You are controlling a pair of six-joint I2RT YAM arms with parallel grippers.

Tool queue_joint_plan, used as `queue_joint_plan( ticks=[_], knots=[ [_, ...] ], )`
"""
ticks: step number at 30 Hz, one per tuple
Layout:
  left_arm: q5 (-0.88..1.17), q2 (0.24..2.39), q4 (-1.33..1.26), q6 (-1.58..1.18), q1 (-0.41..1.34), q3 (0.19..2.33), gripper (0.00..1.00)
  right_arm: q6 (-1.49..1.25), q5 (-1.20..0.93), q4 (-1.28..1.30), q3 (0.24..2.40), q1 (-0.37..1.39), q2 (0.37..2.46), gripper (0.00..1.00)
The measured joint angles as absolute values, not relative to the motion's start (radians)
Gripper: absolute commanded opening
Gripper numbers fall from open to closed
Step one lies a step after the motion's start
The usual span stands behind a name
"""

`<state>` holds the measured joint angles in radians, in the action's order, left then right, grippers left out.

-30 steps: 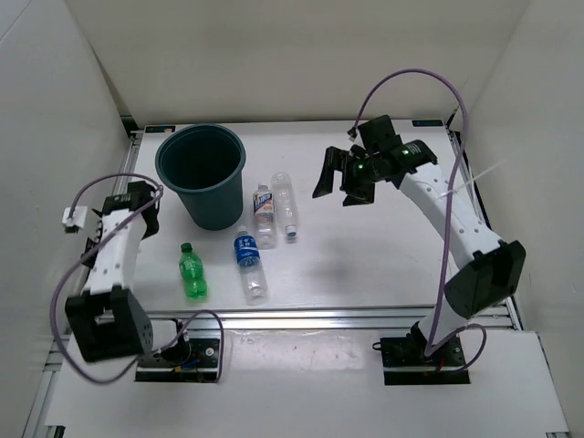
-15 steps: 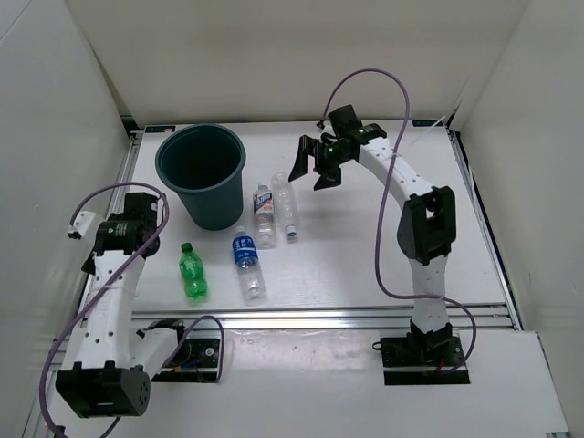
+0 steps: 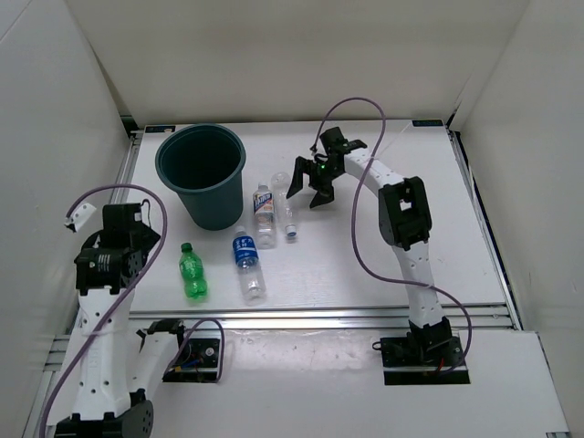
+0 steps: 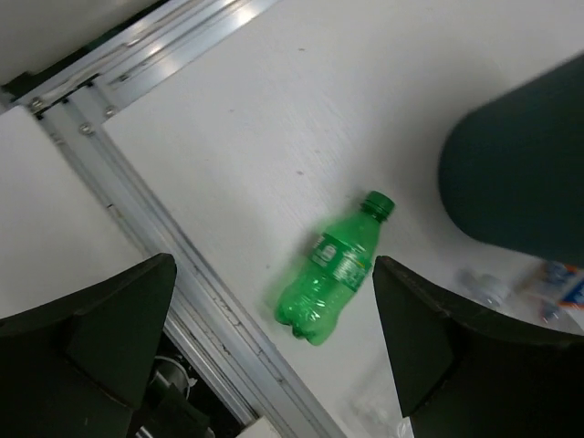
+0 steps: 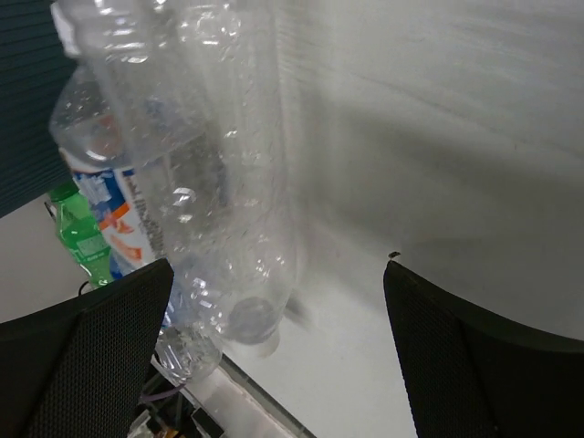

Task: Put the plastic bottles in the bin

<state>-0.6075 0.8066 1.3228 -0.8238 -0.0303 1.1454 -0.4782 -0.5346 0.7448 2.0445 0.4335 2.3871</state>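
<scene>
Left gripper [image 4: 274,274] and right gripper [image 3: 305,192] stand open, empty. The plain clear bottle [image 3: 288,214] lies near the bin [image 3: 210,208], beside the right gripper; expect it light, slippery, crushable: grasp mid-body gently

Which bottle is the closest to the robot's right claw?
The plain clear plastic bottle with no label, rightmost of four. The open right gripper hangs beside it; the white-blue labelled bottle, the blue labelled bottle and the green bottle lie farther left.

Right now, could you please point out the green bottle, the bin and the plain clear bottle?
green bottle [image 4: 336,265], left wrist view, its label.
bin [image 3: 212,211], top view, its outer wall.
plain clear bottle [image 5: 224,205], right wrist view, its body.
</scene>
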Motion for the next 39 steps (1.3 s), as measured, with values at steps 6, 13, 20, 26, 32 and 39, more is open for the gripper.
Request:
queue_joint_plan(
  ticks=[6,13,20,26,32,39],
  knots=[
    [-0.421,0.675,1.196,-0.652,-0.03,1.143,1.0,-0.474,-0.599,0.721,2.125,0.434,2.477,1.0],
    [-0.344,0.677,1.186,-0.596,-0.03,1.139,1.0,-0.487,-0.68,0.667,2.165,0.434,2.525,0.99],
    [-0.327,0.69,1.205,-0.583,-0.03,1.133,1.0,-0.536,-0.781,0.57,2.179,0.432,2.574,0.75],
    [-0.328,0.689,1.229,-0.583,-0.03,1.105,1.0,-0.585,-0.868,0.496,2.178,0.432,2.612,0.62],
    [-0.328,0.688,1.238,-0.582,-0.03,1.095,1.0,-0.603,-0.92,0.443,2.119,0.417,2.602,0.42],
    [-0.329,0.674,1.23,-0.58,-0.03,1.085,1.0,-0.59,-0.888,0.48,1.965,0.356,2.453,0.38]
  ],
)
